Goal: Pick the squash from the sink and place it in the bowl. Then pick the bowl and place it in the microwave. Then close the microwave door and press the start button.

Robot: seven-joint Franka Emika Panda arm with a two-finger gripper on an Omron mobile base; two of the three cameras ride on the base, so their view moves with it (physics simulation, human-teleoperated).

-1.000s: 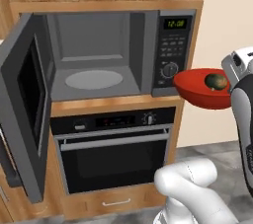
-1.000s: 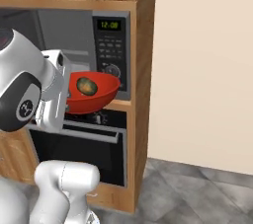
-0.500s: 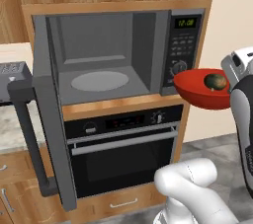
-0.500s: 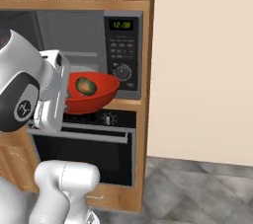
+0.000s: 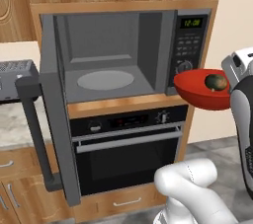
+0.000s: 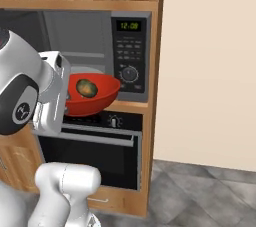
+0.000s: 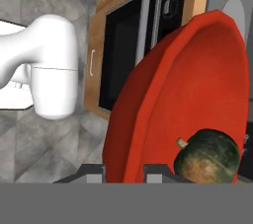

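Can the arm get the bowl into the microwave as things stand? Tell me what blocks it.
Probably yes. The microwave door stands swung wide, the cavity of the microwave is bare, and the gripper holds the bowl, with the squash inside, off to the right, level with the opening.

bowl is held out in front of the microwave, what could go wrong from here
1. The squash sits loose in the red bowl; a tilt could roll it out.
2. The tool pinches only the rim, so the bowl may slip or swing.
3. The bowl hangs by the control panel, right of the cavity; going in, it could clip the frame.
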